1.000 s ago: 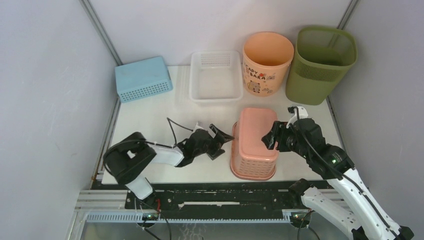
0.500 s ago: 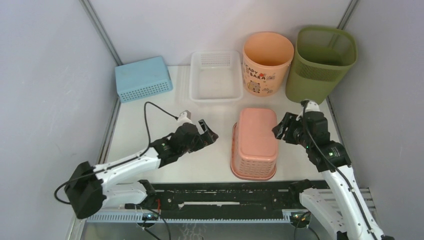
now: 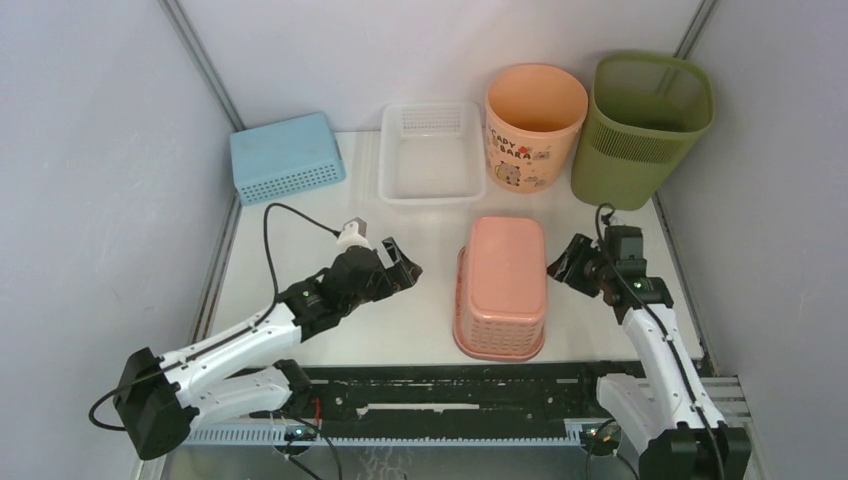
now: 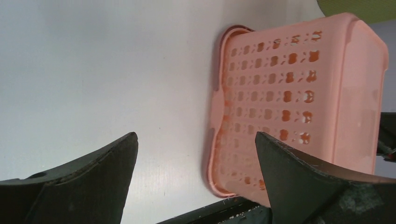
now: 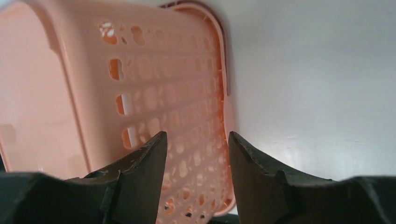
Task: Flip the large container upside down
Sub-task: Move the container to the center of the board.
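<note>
Standing upright in the far right corner, the olive-green waste bin sits untouched; left gripper spread wide, right gripper narrower but apart, both empty, flanking the overturned pink basket.

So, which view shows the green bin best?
Top external: the green bin stands whole, upright, at back right. Left wrist catches only a green sliver at its top edge; right wrist shows none of it.

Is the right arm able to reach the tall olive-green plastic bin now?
Likely yes: the right gripper is empty, and only bare white table lies between it and the tall olive-green plastic bin.
</note>
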Available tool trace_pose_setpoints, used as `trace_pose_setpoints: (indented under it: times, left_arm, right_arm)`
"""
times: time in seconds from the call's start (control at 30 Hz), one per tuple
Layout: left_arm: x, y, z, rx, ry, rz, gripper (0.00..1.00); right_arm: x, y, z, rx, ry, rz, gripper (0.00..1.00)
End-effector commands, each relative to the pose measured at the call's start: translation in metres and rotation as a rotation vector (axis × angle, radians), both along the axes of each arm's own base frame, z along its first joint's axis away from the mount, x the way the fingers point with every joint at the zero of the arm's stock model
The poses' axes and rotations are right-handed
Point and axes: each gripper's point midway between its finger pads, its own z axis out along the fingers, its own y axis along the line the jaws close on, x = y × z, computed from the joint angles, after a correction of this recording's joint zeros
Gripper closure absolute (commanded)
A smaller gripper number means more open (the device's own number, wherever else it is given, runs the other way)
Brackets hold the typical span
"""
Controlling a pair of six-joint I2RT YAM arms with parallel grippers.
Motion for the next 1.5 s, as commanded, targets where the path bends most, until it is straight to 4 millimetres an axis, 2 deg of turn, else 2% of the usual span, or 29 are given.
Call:
trace_pose_setpoints:
  times: [0.0,0.13,0.27,0.4,0.43,0.53,0.67,0.8,0.93,0.97,1.1,1.2,1.27,1.4,1.47]
  left_arm:
    - [0.005,0.007,0.019,-0.021,-0.064,0.011,0.0]
    - [0.004,0.014,0.029,-0.037,-0.083,0.021,0.0]
    - [-0.002,0.026,0.046,-0.039,-0.115,0.03,0.0]
    - [-0.011,0.054,0.076,-0.03,-0.168,0.083,0.01]
    - [-0.014,0.063,0.085,-0.027,-0.19,0.1,0.0]
    - [-0.024,0.088,0.116,-0.018,-0.248,0.138,0.0]
    - [-0.041,0.091,0.141,-0.063,-0.258,0.091,0.01]
    - [-0.049,0.091,0.134,-0.081,-0.235,0.066,0.01]
    - [-0.054,0.101,0.127,-0.062,-0.227,0.087,0.01]
    - [-0.054,0.105,0.126,-0.051,-0.229,0.103,0.01]
    - [-0.056,0.117,0.119,-0.019,-0.223,0.131,0.0]
    - [-0.058,0.116,0.107,0.004,-0.185,0.127,0.0]
    - [-0.061,0.113,0.098,0.004,-0.155,0.111,0.0]
    - [-0.07,0.107,0.074,-0.02,-0.085,0.091,0.0]
    - [-0.074,0.103,0.069,-0.046,-0.063,0.079,0.0]
  right_arm:
    - [0.007,0.044,0.017,0.051,-0.095,0.125,0.41]
    - [0.002,0.085,0.01,0.073,-0.082,0.198,0.41]
    - [0.008,0.125,0.005,0.124,-0.079,0.259,0.41]
    - [0.025,0.165,0.004,0.192,-0.081,0.301,0.42]
    - [0.03,0.176,-0.002,0.197,-0.063,0.31,0.43]
    - [0.044,0.206,-0.002,0.236,-0.069,0.329,0.43]
    - [0.058,0.257,0.004,0.327,-0.099,0.38,0.44]
    - [0.066,0.321,0.016,0.457,-0.105,0.441,0.49]
    - [0.062,0.378,0.02,0.56,-0.094,0.47,0.51]
    - [0.06,0.392,0.014,0.571,-0.078,0.474,0.51]
    - [0.061,0.431,0.021,0.626,-0.087,0.484,0.52]
    - [0.065,0.43,0.016,0.607,-0.095,0.48,0.54]
    - [0.071,0.416,0.028,0.547,-0.14,0.476,0.52]
    - [0.075,0.375,0.038,0.461,-0.185,0.474,0.47]
    - [0.073,0.354,0.041,0.405,-0.209,0.474,0.44]
